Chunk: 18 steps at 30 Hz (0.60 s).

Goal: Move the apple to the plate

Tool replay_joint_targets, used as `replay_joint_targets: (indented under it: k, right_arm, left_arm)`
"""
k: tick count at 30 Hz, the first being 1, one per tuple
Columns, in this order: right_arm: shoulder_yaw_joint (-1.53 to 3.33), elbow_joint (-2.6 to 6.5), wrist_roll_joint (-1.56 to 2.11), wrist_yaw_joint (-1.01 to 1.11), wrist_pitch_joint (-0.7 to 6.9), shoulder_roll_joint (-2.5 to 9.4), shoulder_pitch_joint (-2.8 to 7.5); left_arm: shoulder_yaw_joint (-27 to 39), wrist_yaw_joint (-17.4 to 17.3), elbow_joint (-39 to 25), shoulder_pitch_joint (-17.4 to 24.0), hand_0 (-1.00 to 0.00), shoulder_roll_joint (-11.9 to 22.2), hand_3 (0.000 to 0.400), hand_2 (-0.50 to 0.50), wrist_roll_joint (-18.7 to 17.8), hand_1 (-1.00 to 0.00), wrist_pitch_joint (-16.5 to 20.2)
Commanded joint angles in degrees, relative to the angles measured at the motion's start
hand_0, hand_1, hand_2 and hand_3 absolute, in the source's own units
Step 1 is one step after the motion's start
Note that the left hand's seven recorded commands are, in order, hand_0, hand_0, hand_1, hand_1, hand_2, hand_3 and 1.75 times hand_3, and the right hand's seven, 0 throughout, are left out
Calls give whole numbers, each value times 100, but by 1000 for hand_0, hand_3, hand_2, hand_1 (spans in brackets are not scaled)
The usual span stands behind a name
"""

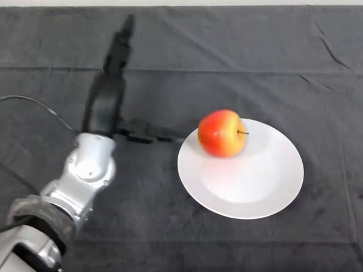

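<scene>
Dark wrinkled cloth (238,56) over the whole table, creases running across the far side and down the right edge. Silver-grey left arm (81,175) in from lower left, angled up toward the far middle of the cloth. White round plate (255,193) right of centre, flat on the cloth, bare apart from the fruit. Black left hand (108,97) stretched out long and straight, fingers (125,30) extended away toward the far edge, thumb (147,137) sticking out sideways to the right with its tip just short of the plate rim. Released, grasping nothing, clear of the fruit. Red-and-yellow apple (222,133) sitting on the plate, on its far-left part near the rim, lying tilted with the short stem pointing right. Apart from the thumb tip, close beside it but no contact visible.
</scene>
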Motion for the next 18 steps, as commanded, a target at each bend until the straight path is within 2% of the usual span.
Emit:
replay_joint_targets:
  k: [1,8,18]
  right_arm:
    - [-103,678,43,-4,552,487,650]
    - [-104,670,40,-5,558,488,652]
    - [-103,656,40,-5,567,490,657]
  left_arm:
    - [197,105,-338,366,0,256,0,0,120,0,-98]
    - [722,113,-825,703,0,638,0,0,73,0,-48]
    - [1699,108,-1434,1488,0,1361,0,0,-121,0,-203]
